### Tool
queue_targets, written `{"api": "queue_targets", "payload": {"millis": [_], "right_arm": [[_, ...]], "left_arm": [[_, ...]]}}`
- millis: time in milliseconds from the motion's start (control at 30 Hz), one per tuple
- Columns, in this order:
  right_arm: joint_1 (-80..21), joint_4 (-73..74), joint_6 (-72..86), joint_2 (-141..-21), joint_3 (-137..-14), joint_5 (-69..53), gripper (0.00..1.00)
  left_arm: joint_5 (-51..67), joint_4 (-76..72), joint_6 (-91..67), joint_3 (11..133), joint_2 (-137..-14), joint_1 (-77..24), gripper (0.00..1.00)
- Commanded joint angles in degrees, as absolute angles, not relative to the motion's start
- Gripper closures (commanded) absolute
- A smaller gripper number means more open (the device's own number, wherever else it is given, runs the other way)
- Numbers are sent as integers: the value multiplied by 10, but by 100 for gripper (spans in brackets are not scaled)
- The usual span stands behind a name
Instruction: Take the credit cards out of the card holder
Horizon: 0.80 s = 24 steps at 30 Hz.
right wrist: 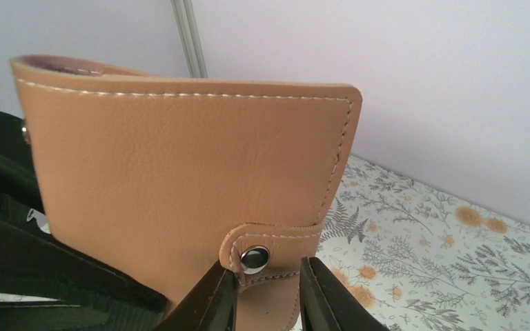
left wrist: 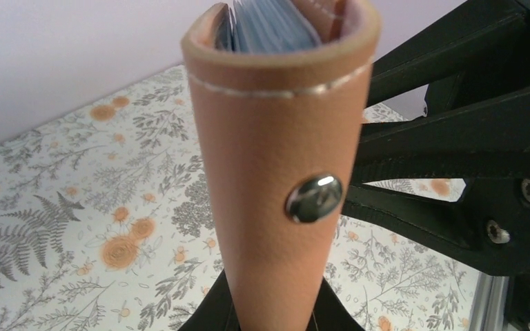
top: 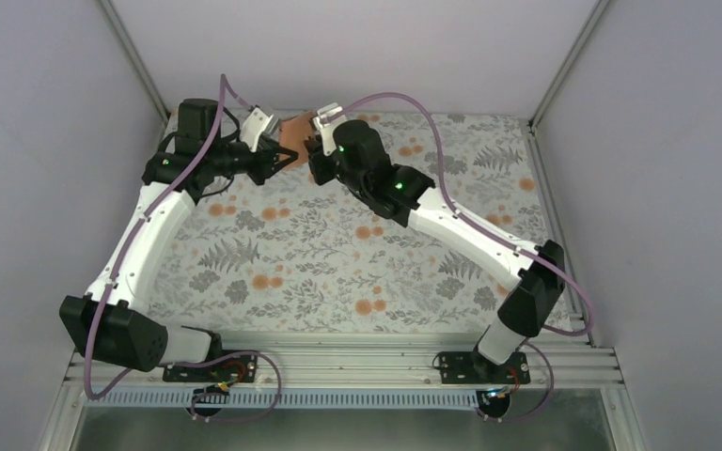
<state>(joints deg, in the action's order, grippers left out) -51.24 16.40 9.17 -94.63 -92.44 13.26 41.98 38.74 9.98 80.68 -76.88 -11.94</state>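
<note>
We see card holder [top: 293, 132] [left wrist: 276, 138] [right wrist: 179, 165] lifted above far side of floral table [top: 338, 254], left of centre, between both claws. Left claw [top: 280, 152] [left wrist: 276, 312] clenched on its lower end. Right claw [top: 312, 150] [right wrist: 266, 296] is part open at strap [right wrist: 276, 276] by snap stud [right wrist: 254, 258], one finger each side. Bluish layers [left wrist: 269, 27] peek from top opening; cards or lining, we cannot tell.

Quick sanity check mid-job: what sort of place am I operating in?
Probably a lab robot test cell: plain pale wall panels and aluminium posts box in a floral tablecloth, and the left arm and right arm are bolted to a metal rail at the near edge.
</note>
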Motion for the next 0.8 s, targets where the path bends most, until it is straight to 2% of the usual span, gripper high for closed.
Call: {"api": "queue_targets", "payload": {"millis": [0, 67, 233, 400, 533, 667, 700, 767], "right_arm": [[-499, 161, 56, -979, -977, 156, 74], [-499, 165, 44, -986, -987, 129, 78], [-499, 171, 40, -992, -997, 131, 96], [-461, 168, 66, -964, -963, 133, 96], [-364, 125, 102, -907, -875, 30, 96], [-285, 105, 42, -884, -814, -198, 96], [-280, 111, 7, -878, -805, -270, 87], [-277, 112, -42, -854, -775, -407, 62]], "left_arm": [[483, 403, 113, 805, -763, -132, 98], [486, 404, 116, 804, -761, -132, 98], [493, 402, 117, 799, -759, -132, 97], [509, 403, 122, 794, -759, -132, 98], [529, 411, 135, 797, -760, -133, 98], [539, 420, 150, 797, -755, -132, 98], [544, 424, 158, 797, -753, -131, 98], [559, 437, 182, 796, -749, -132, 98]]}}
